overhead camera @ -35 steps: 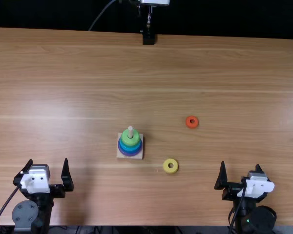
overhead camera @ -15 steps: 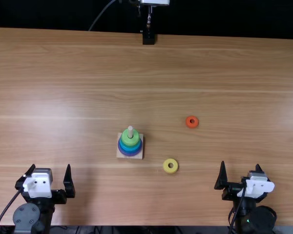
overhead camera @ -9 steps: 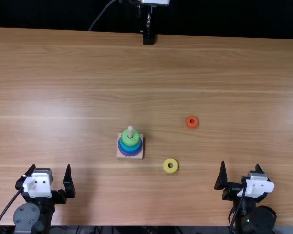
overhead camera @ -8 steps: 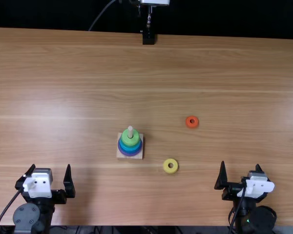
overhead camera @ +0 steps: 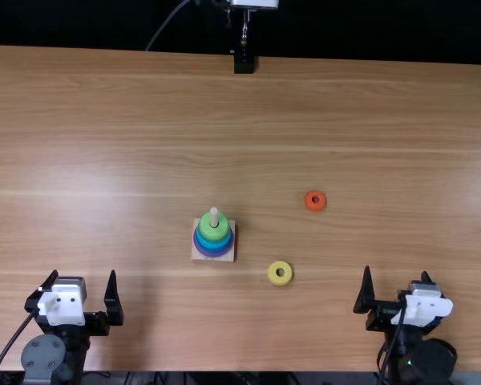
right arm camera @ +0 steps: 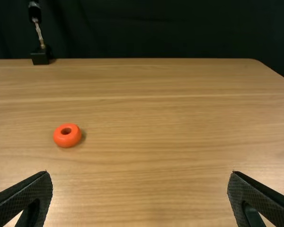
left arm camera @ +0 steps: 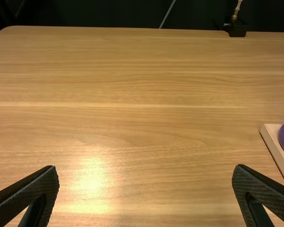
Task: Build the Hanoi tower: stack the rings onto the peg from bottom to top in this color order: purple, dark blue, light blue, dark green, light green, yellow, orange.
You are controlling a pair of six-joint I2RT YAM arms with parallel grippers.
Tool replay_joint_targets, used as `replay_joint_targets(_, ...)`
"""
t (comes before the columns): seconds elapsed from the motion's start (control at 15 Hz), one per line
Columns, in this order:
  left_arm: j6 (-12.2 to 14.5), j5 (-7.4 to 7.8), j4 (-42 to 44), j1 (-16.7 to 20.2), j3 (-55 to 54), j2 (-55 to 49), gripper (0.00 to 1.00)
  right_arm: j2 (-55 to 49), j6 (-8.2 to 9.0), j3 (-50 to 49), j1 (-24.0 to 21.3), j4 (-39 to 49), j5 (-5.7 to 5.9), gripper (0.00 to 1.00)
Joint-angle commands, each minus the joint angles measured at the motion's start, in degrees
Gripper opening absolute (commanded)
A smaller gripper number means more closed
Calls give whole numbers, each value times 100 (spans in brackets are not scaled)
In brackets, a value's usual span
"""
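Your left gripper [overhead camera: 83, 274] and right gripper [overhead camera: 396, 273] are hanging spread and empty on the near side; the yellow ring [overhead camera: 273, 280] and, farther, the orange ring [overhead camera: 309, 205] are lying right of the ring tower [overhead camera: 214, 234].

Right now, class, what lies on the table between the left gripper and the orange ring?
The partly stacked Hanoi tower stands between the left gripper and the orange ring, as the top view shows, with its light green ring uppermost.
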Motion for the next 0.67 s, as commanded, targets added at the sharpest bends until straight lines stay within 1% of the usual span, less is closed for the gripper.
replay_joint_targets(0.0,25,24,-457,-8,-644,-67,100,541,7,757,7,39,71,100)
replay_joint_targets(0.13,25,24,-457,0,-644,-67,100,1482,18,1521,139,39,60,100)
replay_joint_targets(0.27,25,24,-457,-8,-644,-67,100,2273,7,2400,367,39,39,100)
replay_joint_targets(0.4,25,24,-457,-8,-644,-67,100,3424,39,3112,806,-88,50,100)
replay_joint_targets(0.47,25,24,-457,0,-644,-67,100,3819,134,3508,1123,-478,60,100)
replay_joint_targets(0.6,25,24,-457,0,-644,-67,100,4716,376,4167,1773,-1301,71,100)
